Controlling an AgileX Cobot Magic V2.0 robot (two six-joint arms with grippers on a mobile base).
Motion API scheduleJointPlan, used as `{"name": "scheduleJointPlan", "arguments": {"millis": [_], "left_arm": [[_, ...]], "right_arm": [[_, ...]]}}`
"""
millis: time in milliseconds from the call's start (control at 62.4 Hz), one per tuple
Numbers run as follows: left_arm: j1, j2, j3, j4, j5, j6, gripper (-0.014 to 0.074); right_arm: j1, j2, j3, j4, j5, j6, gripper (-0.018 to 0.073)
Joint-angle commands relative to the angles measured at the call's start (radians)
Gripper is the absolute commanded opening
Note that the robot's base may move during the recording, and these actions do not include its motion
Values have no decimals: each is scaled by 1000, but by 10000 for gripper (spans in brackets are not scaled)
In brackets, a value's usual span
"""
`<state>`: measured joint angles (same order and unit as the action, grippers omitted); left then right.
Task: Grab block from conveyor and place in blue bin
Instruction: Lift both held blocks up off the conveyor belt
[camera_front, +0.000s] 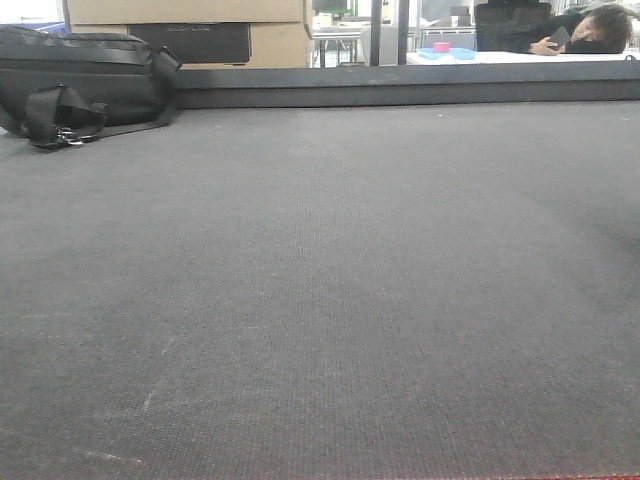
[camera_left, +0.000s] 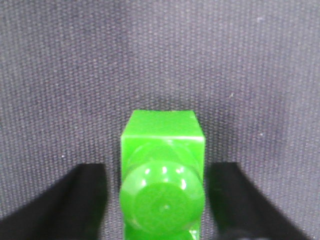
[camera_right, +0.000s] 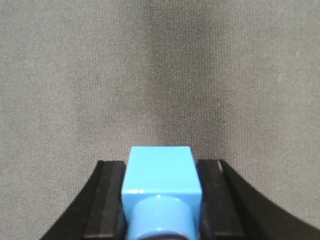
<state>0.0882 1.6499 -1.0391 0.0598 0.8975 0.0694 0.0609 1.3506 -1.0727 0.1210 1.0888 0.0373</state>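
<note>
The conveyor (camera_front: 330, 280) is a wide dark grey woven belt that fills the front view; neither gripper shows there. In the left wrist view a green block (camera_left: 162, 145) with a round stud facing the camera sits between the black fingers of my left gripper (camera_left: 157, 167). Belt shows in a narrow gap on each side of it, so the jaws stand open around it. In the right wrist view my right gripper (camera_right: 160, 162) is shut on a light blue block (camera_right: 160, 172), both pads pressed to its sides above the belt (camera_right: 160, 75). The blue bin is out of view.
A black bag (camera_front: 80, 85) lies on the belt's far left, in front of cardboard boxes (camera_front: 200, 25). A dark rail (camera_front: 420, 85) bounds the far edge. Beyond it a person (camera_front: 590, 30) leans on a white table holding a shallow blue tray (camera_front: 447, 52). A red edge (camera_front: 600, 477) marks the near side.
</note>
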Motion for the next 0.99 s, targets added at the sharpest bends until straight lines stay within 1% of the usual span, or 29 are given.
{"name": "scheduleJointPlan", "arguments": {"millis": [0, 32, 112, 208, 305, 417, 513, 609, 657, 690, 754, 834, 978], "left_arm": [[1, -4, -7, -4, 4, 5, 124], [1, -4, -9, -4, 7, 5, 43], [1, -6, -13, -6, 17, 5, -112], [1, -8, -35, -13, 35, 5, -111], [1, -21, -63, -50, 56, 5, -111], [-1, -88, -63, -115, 1, 5, -111], [-21, -189, -17, -129, -111, 5, -111], [-47, -310, 89, -129, -264, 5, -111], [-64, -387, 149, -129, -358, 5, -111], [-70, -421, 190, -129, -394, 5, -111], [-86, -528, 289, -129, -512, 5, -111], [-89, -649, 387, -129, -632, 5, -111], [-89, -821, 494, -129, -711, 5, -111]], "right_arm": [[-7, -10, -6, -3, -14, -1, -162], [-7, -10, -6, -3, -19, -1, -162], [-7, -10, -6, -3, -30, -1, -162], [-7, -10, -6, -1, -60, -1, -162], [-7, -10, -6, 3, -94, -1, -162], [-7, -23, -6, 3, -139, -4, -162], [1, -70, 18, 3, -196, -4, -162], [21, -137, 86, 3, -315, -8, -162], [30, -187, 142, 3, -399, -15, -162], [37, -209, 168, 3, -438, -20, -162], [50, -288, 264, -2, -569, -23, -162], [52, -387, 381, -4, -720, -23, -162], [52, -545, 527, -6, -866, -23, -162]]}}
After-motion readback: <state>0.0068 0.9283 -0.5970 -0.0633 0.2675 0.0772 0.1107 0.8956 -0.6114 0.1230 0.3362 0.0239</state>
